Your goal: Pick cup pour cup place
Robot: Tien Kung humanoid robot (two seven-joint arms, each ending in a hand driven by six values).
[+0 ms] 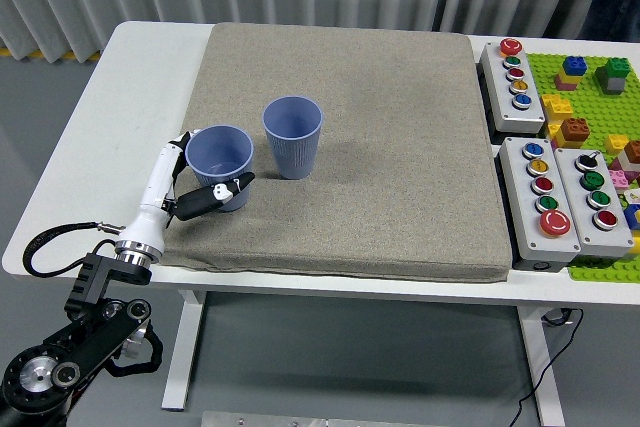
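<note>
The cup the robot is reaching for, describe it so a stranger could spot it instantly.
On the grey mat covering the white table, two blue cups stand left of centre. It is the left cup, nearer the mat's edge, with the left hand wrapped around it; the right cup stands free.

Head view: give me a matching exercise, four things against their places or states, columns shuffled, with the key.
Things:
1. left cup
2. right cup
3. left hand
4. button boxes

Places or states:
A. stands free on the mat, nothing touching it
B. right of the mat, beside the green brick plate
C. upright on the mat between the fingers and thumb
D. wrapped around a cup near the mat's left edge

Pairs: 1-C, 2-A, 3-D, 4-B
</note>
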